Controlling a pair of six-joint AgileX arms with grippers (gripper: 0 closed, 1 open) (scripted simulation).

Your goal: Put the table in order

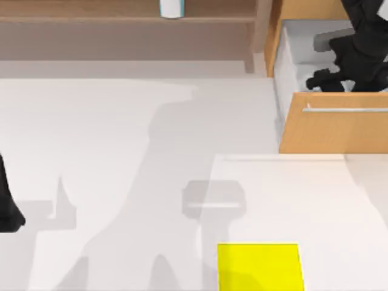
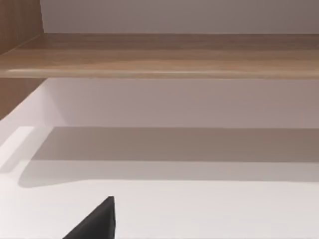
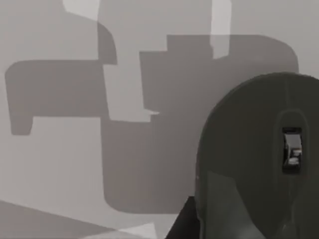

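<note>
My right gripper (image 1: pixel 330 76) hangs inside the open drawer (image 1: pixel 290 66) at the table's far right. I cannot tell whether its jaws are spread or pinching. The right wrist view shows a dark grey rounded object (image 3: pixel 249 159) with a small slot in its top, quite possibly a computer mouse, close under the camera above the drawer's pale floor. Whether it is gripped or lying loose I cannot say. My left gripper (image 1: pixel 9 209) is parked low at the table's left edge, and there too the jaw state is beyond me. The table (image 1: pixel 109 151) spreads flat and white under everything, in front of the wooden shelf (image 1: pixel 121 19) and the drawer cabinet. The yellow pad (image 1: pixel 260 267) lies on it at the near edge, right of centre. I judge the step in hand to be taking the dark object out of the drawer. If so, the next move is to grip it if it is still loose, lift it clear of the walls, then carry it to the yellow pad. As for bearing, the table lies level. Its visible span runs left to right across the top view, parallel to the shelf, though its ends are out of frame, so I take that as its long axis only tentatively.
</note>
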